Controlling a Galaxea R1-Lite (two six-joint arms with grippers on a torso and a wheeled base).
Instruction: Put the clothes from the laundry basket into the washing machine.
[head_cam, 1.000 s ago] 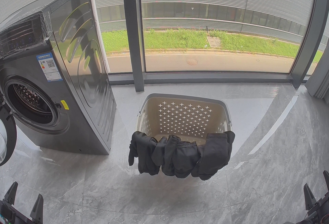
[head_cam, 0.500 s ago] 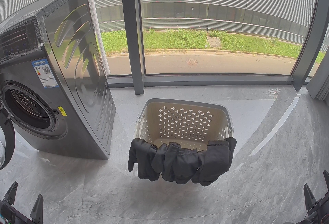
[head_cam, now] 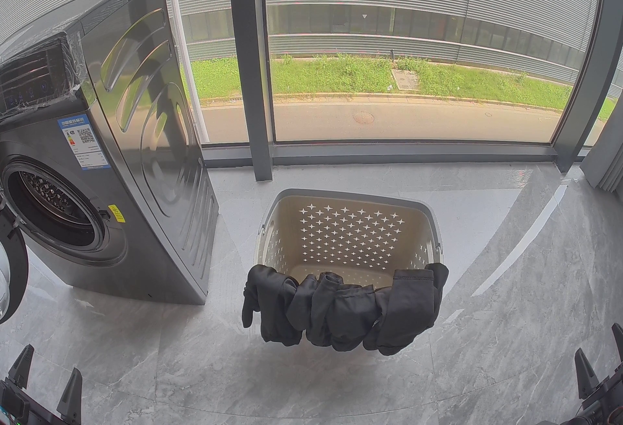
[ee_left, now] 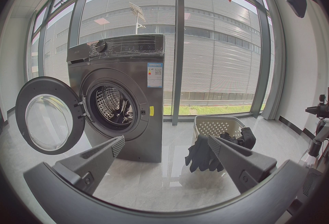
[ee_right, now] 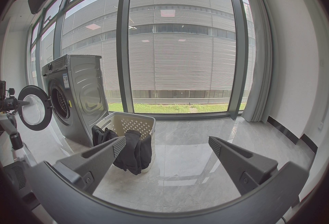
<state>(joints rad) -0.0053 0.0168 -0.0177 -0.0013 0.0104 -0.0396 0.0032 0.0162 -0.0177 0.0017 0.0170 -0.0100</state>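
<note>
Floor-to-ceiling window wall [head_cam: 402,43] across the back, with a dark upright mullion [head_cam: 250,50] left of centre. Grey marble floor [head_cam: 506,264] in front of it. Dark grey front-loading washing machine [head_cam: 130,140] at the left, side panel turned toward the basket, control panel wrapped in clear film. Round porthole door [ee_left: 49,115] swung wide open on its hinge, drum opening [head_cam: 55,209] uncovered. Cream laundry basket [head_cam: 350,228] with star-shaped holes on the floor, right of the machine and apart from it, near the window. Black clothes [head_cam: 344,309] draped in a bunch over the basket's near rim, hanging down its outside wall (number of pieces not clear). Left gripper [head_cam: 50,362] low at the near left corner, fingers spread apart and empty, well short of the basket. Right gripper [head_cam: 597,342] low at the near right corner, likewise spread and empty, well apart from the clothes.
</note>
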